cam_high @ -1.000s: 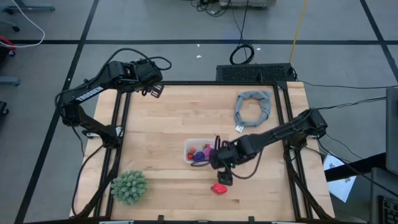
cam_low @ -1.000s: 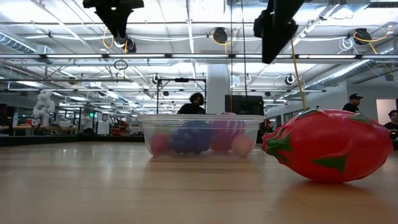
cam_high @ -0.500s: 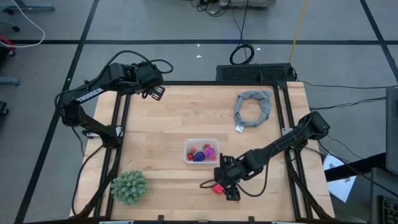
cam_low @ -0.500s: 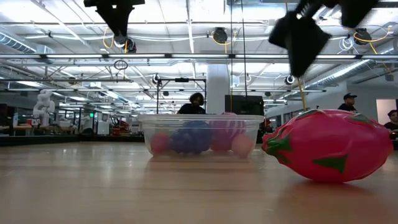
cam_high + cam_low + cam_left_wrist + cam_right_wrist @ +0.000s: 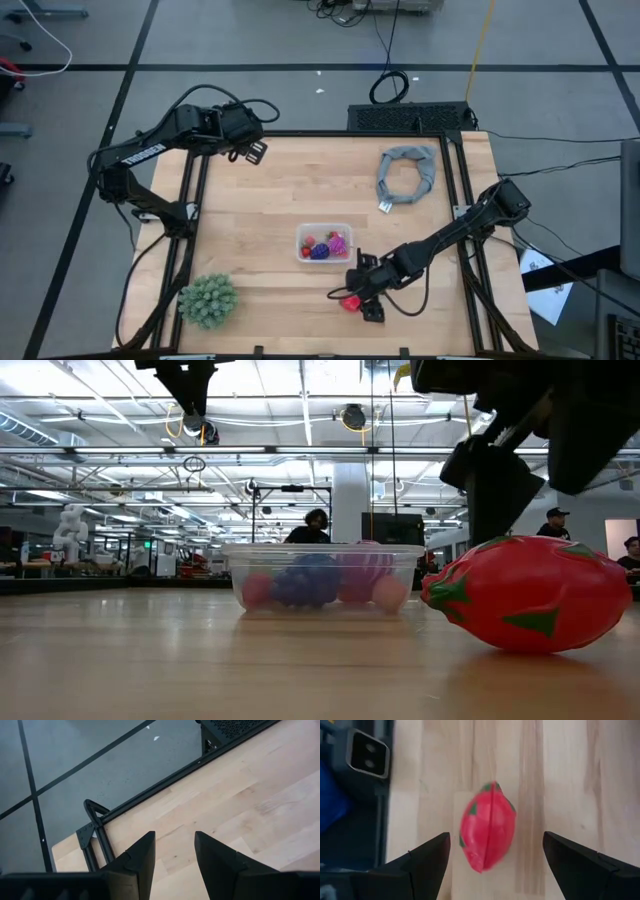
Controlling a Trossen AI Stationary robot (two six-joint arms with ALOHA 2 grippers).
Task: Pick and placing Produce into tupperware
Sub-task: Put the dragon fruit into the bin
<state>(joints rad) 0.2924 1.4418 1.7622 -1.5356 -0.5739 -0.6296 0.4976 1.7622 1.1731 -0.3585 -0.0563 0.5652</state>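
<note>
Wooden table (image 5: pixel 260 200) carries 1 clear tupperware (image 5: pixel 324 243), 1 grey cloth ring (image 5: pixel 407 172), 1 green spiky ball (image 5: pixel 208 299). Tub contents: about 4 small fruits (image 5: pixel 322 246). 1 red oval fruit (image 5: pixel 487 826) lies on the wood just beside the tub. Right gripper (image 5: pixel 492 857) hovers over it, fingers wide, holding nothing. Left gripper (image 5: pixel 174 852) is parted, empty, at the far left corner. Arm lettering reads TROSSEN.

Bright, even light falls from ceiling strip lamps (image 5: pixel 120 452) seen in the low view. Shadows on the tabletop (image 5: pixel 270 200) are faint. The right gripper (image 5: pixel 520 450) is smeared there; the right wrist view is soft.
</note>
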